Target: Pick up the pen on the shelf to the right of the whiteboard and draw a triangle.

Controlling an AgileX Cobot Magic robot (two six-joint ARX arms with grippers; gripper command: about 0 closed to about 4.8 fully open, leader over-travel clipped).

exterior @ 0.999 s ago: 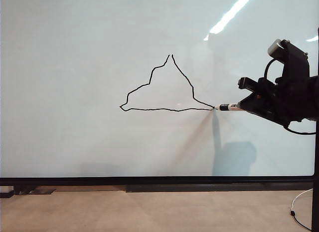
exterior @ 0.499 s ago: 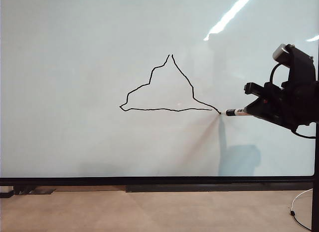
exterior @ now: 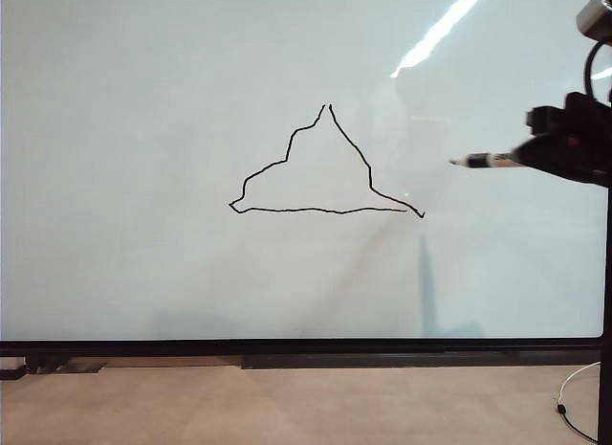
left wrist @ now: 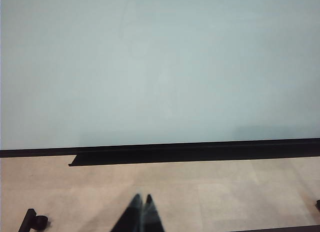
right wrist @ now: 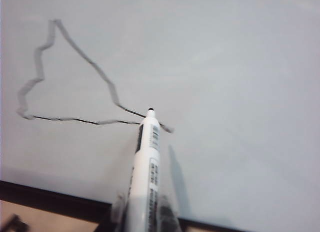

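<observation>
The whiteboard [exterior: 191, 273] fills most of the exterior view and carries a wobbly black triangle [exterior: 320, 167], which the right wrist view shows as the triangle [right wrist: 75, 92]. At the right edge my right gripper [exterior: 524, 158] is shut on the white pen [exterior: 488, 161]; its black tip points left, up and to the right of the triangle's right corner and clear of the drawn line. The pen [right wrist: 146, 172] sticks out between the right gripper [right wrist: 144, 214] fingers, tip off the board. My left gripper [left wrist: 142, 198] is shut with nothing in it, pointing nearly level toward the lower part of the whiteboard.
A black frame and ledge [exterior: 306, 347] run along the board's bottom edge, with tan floor [exterior: 287, 407] below. A white cable [exterior: 572, 407] loops on the floor at the right. A small black object [left wrist: 34, 222] lies on the floor near the left gripper.
My right gripper has lifted the pen up and to the right, away from the triangle's right corner where its tip rested. A short tail was added at that corner. The left gripper has not moved.
</observation>
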